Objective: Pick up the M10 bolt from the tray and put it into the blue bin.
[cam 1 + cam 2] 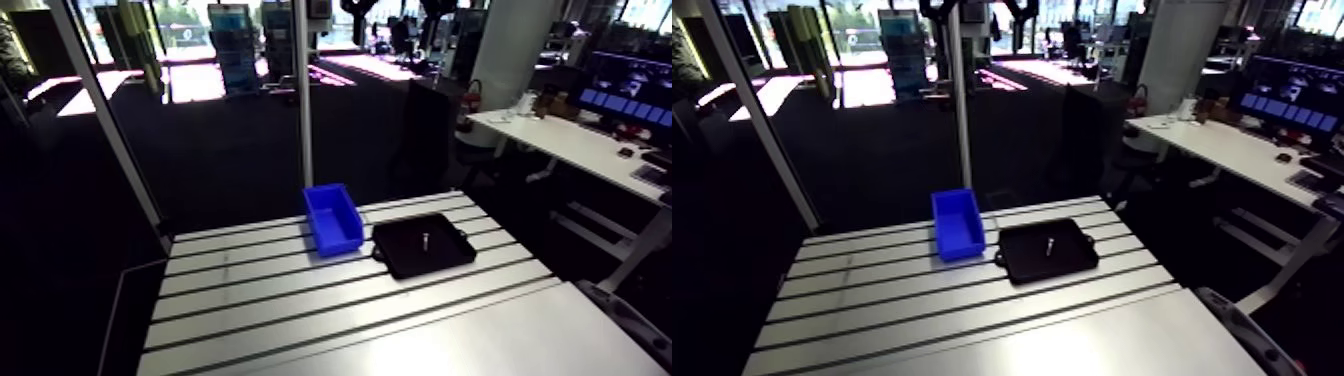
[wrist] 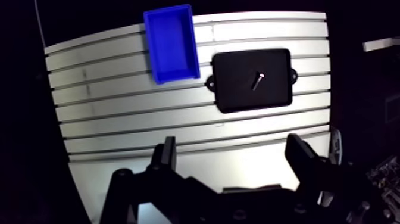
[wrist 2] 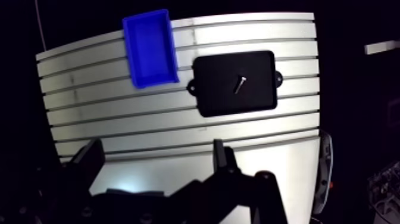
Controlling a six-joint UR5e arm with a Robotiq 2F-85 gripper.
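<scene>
Blue bin (image 1: 333, 222), black tray (image 1: 442, 258), silvery bolt (image 1: 423, 240) — pale grey table (image 1: 300, 300) with dark parallel slot stripes

We are looking into a robotics lab or workshop: a slotted aluminium table (image 1: 260, 292) is carrying a blue parts bin (image 1: 333, 218) and, just right of it, a black tray (image 1: 447, 252) holding one bolt (image 1: 423, 240).

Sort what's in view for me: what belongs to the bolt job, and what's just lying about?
Job: M10 bolt, lying in the black tray; blue bin beside the tray; gripper, open.
Not the job: the slotted table underneath, and the desk, monitor, chairs and other office things behind.
</scene>
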